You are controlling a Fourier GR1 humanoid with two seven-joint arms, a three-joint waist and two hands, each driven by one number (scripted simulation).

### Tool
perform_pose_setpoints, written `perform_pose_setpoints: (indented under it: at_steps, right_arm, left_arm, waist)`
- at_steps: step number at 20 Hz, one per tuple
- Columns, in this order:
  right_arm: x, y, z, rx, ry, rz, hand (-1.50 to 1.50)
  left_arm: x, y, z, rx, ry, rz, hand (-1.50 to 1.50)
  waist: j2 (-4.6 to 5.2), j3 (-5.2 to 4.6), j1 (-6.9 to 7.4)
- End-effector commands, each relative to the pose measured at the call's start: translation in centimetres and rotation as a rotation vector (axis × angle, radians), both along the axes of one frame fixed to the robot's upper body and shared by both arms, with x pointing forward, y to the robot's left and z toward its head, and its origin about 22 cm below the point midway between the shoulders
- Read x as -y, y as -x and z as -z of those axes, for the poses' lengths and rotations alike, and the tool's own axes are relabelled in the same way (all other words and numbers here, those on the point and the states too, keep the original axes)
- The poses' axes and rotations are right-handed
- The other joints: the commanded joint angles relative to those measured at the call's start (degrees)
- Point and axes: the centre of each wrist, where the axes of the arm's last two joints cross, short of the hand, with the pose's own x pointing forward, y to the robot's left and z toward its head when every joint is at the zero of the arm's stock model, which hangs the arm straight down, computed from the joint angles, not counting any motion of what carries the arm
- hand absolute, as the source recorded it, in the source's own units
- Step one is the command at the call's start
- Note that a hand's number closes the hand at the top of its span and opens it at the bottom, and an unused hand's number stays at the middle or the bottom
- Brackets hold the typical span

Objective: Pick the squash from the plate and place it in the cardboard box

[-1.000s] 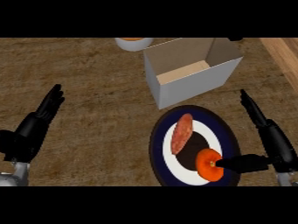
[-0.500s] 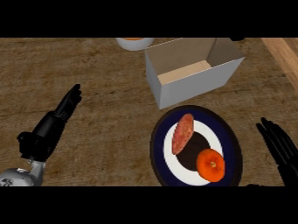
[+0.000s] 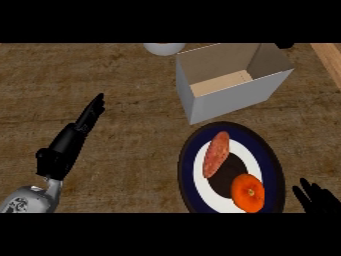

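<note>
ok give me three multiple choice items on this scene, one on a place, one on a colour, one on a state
1. Where does the cardboard box stand relative to the plate?
A. beyond it, farther from the robot
B. left of it, beside the left hand
C. on top of it

2. What colour is the round squash?
A. green
B. orange
C. white

3. What state is the left hand in?
A. curled round the squash
C. open, holding nothing
B. pressing on the box

Answers:
1. A, the box sits above the plate in the head view.
2. B, it lies orange on the plate near the reddish oval piece.
3. C, its fingers are straight over bare counter, nothing in them.
</note>
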Motion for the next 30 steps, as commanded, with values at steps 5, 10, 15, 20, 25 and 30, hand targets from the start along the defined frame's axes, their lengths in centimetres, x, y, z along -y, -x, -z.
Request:
perform_pose_setpoints:
  at_steps: [5, 10, 15, 20, 25, 30]
  right_arm:
    - [-4.3, 3.0, -5.1, -0.122, -0.029, 0.115, -1.5]
    - [-6.0, 0.6, -3.2, -0.109, -0.056, 0.131, -1.5]
    - [-7.2, -1.4, -1.1, -0.172, 0.013, 0.162, -1.5]
    - [-6.9, -2.1, 1.3, -0.217, 0.017, 0.176, -1.5]
    - [-7.1, -2.8, 1.1, -0.173, 0.004, 0.164, -1.5]
    - [-8.7, -3.8, 2.5, -0.154, 0.027, 0.145, -1.5]
  left_arm:
    - [1.4, -0.9, -0.4, 0.0, 0.01, 0.061, 0.0]
    - [0.9, -1.5, -0.7, 0.011, -0.009, 0.063, 0.0]
    - [2.9, -1.8, -2.2, 0.01, 0.01, 0.083, 0.0]
    - [2.4, -0.5, 0.0, -0.003, 0.001, 0.071, 0.0]
    - [3.1, -1.9, -0.1, 0.006, 0.019, 0.072, 0.0]
    - [2.0, -2.6, -0.1, -0.005, 0.005, 0.067, 0.0]
  waist:
    - [0.37, 0.22, 2.69]
    - [0.49, 0.37, 3.38]
    - [0.52, 0.41, 3.54]
    - [0.49, 0.44, 3.56]
    - [0.51, 0.43, 3.41]
    - [0.55, 0.42, 3.45]
